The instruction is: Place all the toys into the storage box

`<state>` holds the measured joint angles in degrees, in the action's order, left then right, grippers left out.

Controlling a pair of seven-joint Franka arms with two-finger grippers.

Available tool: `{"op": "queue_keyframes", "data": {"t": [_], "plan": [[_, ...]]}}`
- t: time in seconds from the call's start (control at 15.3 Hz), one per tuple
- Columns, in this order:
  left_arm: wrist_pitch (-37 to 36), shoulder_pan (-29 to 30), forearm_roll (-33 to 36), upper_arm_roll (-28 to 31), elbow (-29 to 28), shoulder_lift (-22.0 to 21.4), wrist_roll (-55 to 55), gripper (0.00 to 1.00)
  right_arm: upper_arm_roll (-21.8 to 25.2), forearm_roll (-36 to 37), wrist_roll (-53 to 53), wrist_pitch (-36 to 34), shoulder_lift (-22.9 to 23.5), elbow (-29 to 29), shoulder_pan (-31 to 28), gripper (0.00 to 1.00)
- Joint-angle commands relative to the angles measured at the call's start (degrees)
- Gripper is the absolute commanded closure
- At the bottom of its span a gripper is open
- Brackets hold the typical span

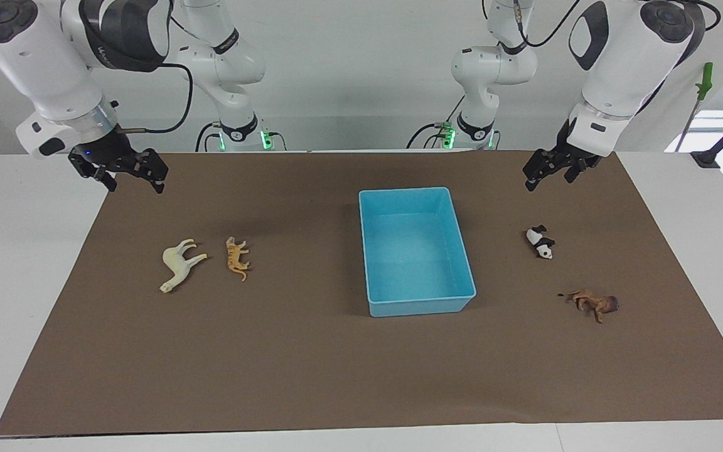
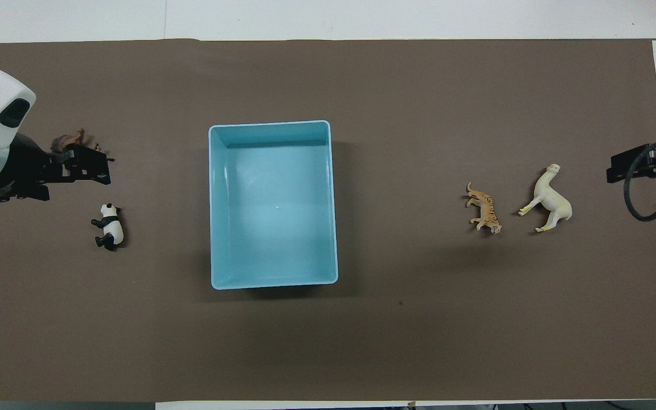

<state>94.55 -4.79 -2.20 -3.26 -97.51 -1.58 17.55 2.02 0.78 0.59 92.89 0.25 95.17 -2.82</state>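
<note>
The light-blue storage box [image 1: 418,306] stands empty in the middle of the mat; it also shows in the overhead view [image 2: 212,205]. The cream llama [image 1: 179,263] [image 2: 550,199] and the orange tiger [image 1: 236,257] [image 2: 484,208] lie toward the right arm's end. The panda [image 1: 540,243] [image 2: 109,226] and the brown lion [image 1: 594,303] [image 2: 69,139] lie toward the left arm's end, the lion farther from the robots. My left gripper [image 1: 548,181] [image 2: 106,169] hangs open and empty in the air above the mat near the panda; from overhead it covers part of the lion. My right gripper [image 1: 135,186] [image 2: 613,171] hangs open and empty over the mat's edge.
A brown mat [image 1: 311,364] covers most of the white table [image 1: 22,282]. The toys all lie on their sides. A green-handled tool [image 1: 703,81] stands off the table by the left arm.
</note>
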Motion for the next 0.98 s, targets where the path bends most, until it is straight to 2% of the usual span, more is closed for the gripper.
{"op": "queue_keyframes", "data": {"t": [0.0, 0.46, 0.65, 0.72, 0.92], "plan": [[-0.2, 0.7, 0.1, -0.3, -1.0, -1.2, -1.0, 0.0, -0.2, -0.1, 1.5, 0.1, -0.5, -0.2, -0.3, 0.0], [-0.1, 1.2, 0.1, -0.3, -0.8, -1.2, -0.7, 0.0, -0.2, -0.2, 1.5, 0.0, -1.0, 0.5, 0.1, 0.0], [-0.1, 1.6, 0.1, -0.3, -1.9, -1.8, -0.3, 0.0, -0.3, -0.2, 2.4, 3.0, -1.0, 2.8, 0.2, 0.0], [1.5, 2.1, 0.1, -0.2, -3.3, -2.2, -0.5, 0.0, -0.3, -0.3, 2.7, 4.4, -0.5, 3.7, -0.1, 0.0], [14.6, 6.2, 0.1, -0.3, -11.3, -3.6, -1.2, 0.0, -0.3, -0.3, 10.0, 10.4, 0.4, 8.3, -0.4, 0.0]]}}
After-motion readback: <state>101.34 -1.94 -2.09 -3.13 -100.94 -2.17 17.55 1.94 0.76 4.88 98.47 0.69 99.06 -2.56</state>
